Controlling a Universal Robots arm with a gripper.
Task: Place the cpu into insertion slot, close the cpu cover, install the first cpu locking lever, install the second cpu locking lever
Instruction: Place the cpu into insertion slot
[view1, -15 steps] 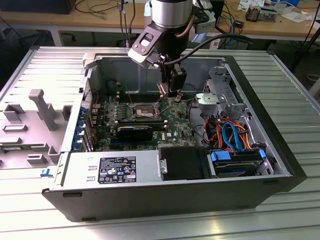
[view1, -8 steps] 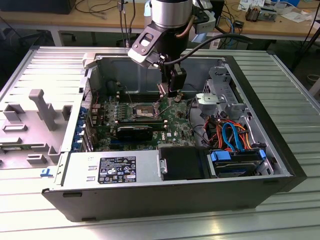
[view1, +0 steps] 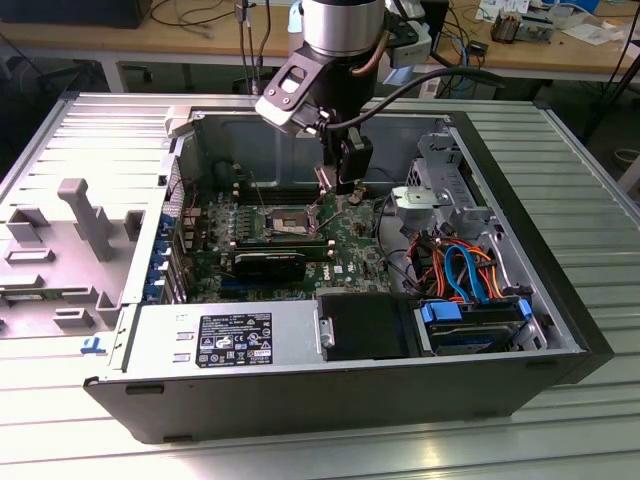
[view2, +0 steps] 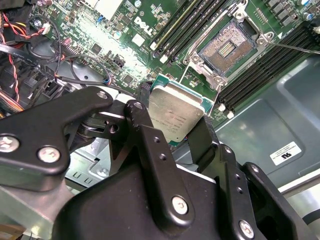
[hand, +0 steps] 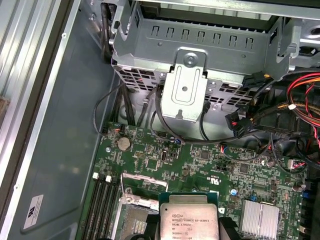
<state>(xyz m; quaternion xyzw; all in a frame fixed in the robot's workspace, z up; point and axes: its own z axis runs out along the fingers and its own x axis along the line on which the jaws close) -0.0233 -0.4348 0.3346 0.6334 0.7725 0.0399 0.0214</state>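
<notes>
Exterior view first: the gripper (view1: 345, 188) is seen low inside the open computer case (view1: 560, 300), above the green circuit board (view1: 350, 250) and near the insertion slot (view1: 285, 222), on the exterior view's right of it. The slot's dark centre is left uncovered.

Second wrist view: the cpu (view2: 176, 112) is pinched between the two black fingers (view2: 142, 120), which are pressed against opposite edges of the chip, so that its silvery face is left clear. The chip is held above the board and apart from the insertion slot, whose contact field is exposed inside the metal rim. Long memory slots (view2: 260, 65) are seen alongside.

First wrist view: the cpu is shown with its metal face toward the camera. The board is spread beneath it, and the drive cage (hand: 200, 50) and cables (hand: 300, 82) are seen beyond.

Handling is judged as follows. The chip is taken to be light, thin and stiff, so little force is needed. The smooth metal face and narrow edges are likely slippery — an edge grip, as taken here, is judged right. The underside and the slot's fine contacts are taken to be fragile — the chip is best kept level and never dragged.
</notes>
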